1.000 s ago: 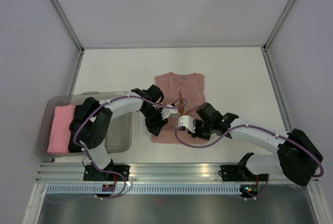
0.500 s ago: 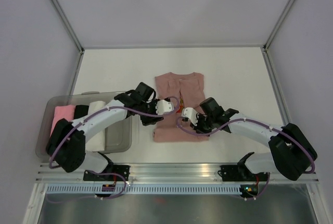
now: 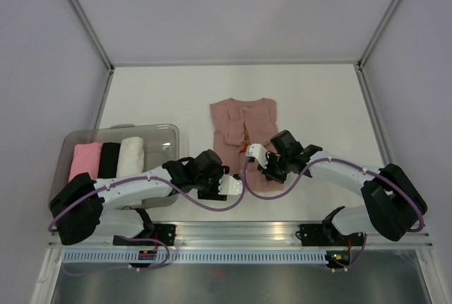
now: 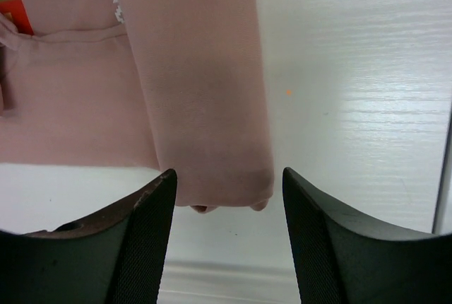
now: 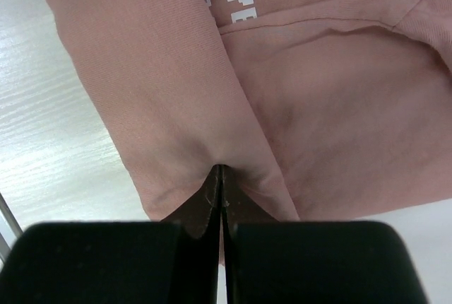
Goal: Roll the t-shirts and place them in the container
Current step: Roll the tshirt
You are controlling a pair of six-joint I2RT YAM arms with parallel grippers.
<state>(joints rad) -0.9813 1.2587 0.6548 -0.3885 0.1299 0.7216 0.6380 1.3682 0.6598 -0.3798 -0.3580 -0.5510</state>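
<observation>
A dusty-rose t-shirt [image 3: 244, 124] lies folded lengthwise on the white table, a small red-brown figure and white text on its chest. My right gripper [image 3: 265, 166] is shut on a folded edge of the shirt near its near hem; in the right wrist view the closed jaws [image 5: 220, 171] pinch the cloth [image 5: 162, 78]. My left gripper [image 3: 220, 179] is open and empty at the shirt's near left corner. In the left wrist view the end of a folded strip [image 4: 201, 99] lies just beyond its open jaws [image 4: 226, 198].
A clear bin [image 3: 152, 129] stands at the left with a pink roll [image 3: 85, 161], a black roll [image 3: 109, 159] and a white roll [image 3: 131, 155] in it. A metal rail [image 3: 233, 230] runs along the table's near edge. Walls enclose three sides.
My left arm has drawn back from over the shirt to its near left corner, uncovering the bin's rolls. My right gripper has shifted slightly farther onto the shirt's near end.
</observation>
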